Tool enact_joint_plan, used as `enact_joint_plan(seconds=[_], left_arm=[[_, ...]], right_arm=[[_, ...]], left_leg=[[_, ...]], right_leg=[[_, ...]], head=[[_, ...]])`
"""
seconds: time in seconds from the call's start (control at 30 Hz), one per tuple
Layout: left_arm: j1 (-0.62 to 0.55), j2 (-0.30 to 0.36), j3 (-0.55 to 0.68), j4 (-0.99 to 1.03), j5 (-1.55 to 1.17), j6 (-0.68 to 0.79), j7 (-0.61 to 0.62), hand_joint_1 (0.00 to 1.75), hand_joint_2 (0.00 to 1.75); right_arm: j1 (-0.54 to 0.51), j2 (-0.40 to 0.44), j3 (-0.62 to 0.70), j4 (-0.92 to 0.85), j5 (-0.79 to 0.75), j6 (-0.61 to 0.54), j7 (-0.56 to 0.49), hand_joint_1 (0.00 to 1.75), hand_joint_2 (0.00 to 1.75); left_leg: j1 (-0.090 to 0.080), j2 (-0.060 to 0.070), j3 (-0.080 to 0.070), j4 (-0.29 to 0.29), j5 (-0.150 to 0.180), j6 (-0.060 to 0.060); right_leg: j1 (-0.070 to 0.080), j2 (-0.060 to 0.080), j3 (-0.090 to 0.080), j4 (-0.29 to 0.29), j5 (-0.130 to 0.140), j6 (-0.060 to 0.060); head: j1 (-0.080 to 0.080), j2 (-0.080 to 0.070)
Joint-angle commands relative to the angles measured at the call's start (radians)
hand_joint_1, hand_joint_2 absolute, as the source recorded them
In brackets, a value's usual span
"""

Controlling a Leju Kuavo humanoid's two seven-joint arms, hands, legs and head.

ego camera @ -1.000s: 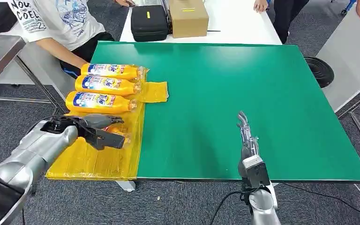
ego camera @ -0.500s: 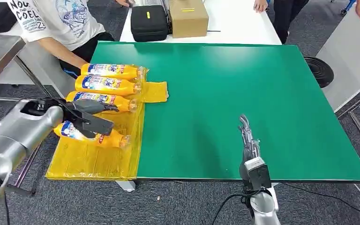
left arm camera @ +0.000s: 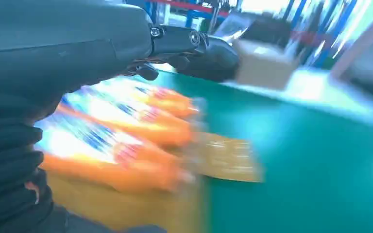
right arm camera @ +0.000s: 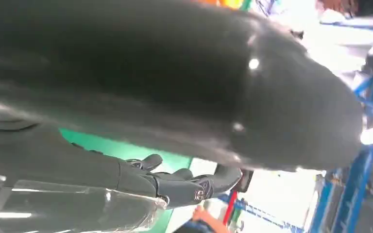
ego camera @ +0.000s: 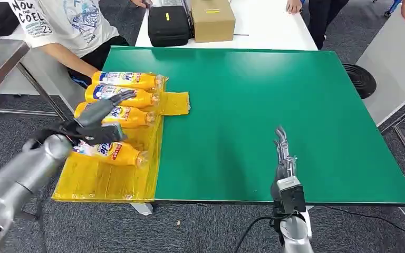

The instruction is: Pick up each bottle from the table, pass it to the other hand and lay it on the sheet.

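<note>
Four yellow bottles lie on their sides on the yellow sheet (ego camera: 105,182) at the left edge of the green tabletop (ego camera: 274,95): the far bottle (ego camera: 126,79), the second bottle (ego camera: 137,96), the third bottle (ego camera: 129,115) and the nearest bottle (ego camera: 113,153), which is angled. The left robot hand (ego camera: 101,122) hovers above the third and nearest bottles, fingers spread apart, holding nothing. The right robot hand (ego camera: 283,153) stands edge-on over the tabletop's near side, fingers extended and empty. A person in a white shirt (ego camera: 63,21) sits beside the far bottles.
</note>
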Motion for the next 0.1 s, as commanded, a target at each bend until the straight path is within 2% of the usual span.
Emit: enact_joint_plan(seconds=[0.03,0.07,0.1], left_arm=[[0.365,-0.362,0.401,-0.204,0.313,0.011,-0.117,1.75,1.75],[0.388,-0.401,0.428,-0.231,0.349,0.020,-0.120,1.47,1.75],[0.404,-0.425,0.427,-0.256,0.339,0.045,-0.148,0.00,1.75]], right_arm=[[-0.014,0.071,-0.014,-0.021,-0.039,-0.183,0.010,1.75,1.75],[-0.009,0.073,-0.012,-0.025,-0.060,-0.220,0.009,1.71,1.75],[-0.002,0.066,0.006,-0.025,-0.050,-0.252,0.005,0.05,1.75]], left_leg=[[-0.001,0.003,0.007,-0.001,-0.003,0.001],[-0.002,-0.001,0.004,-0.001,-0.003,0.001],[-0.001,-0.001,0.001,-0.001,-0.001,0.001]], right_leg=[[0.000,0.001,0.006,-0.002,-0.002,-0.002],[-0.002,-0.002,0.005,-0.001,-0.003,-0.001],[-0.001,-0.002,0.002,-0.001,-0.001,-0.001]], head=[[-0.001,0.000],[-0.001,0.000],[0.001,0.000]])
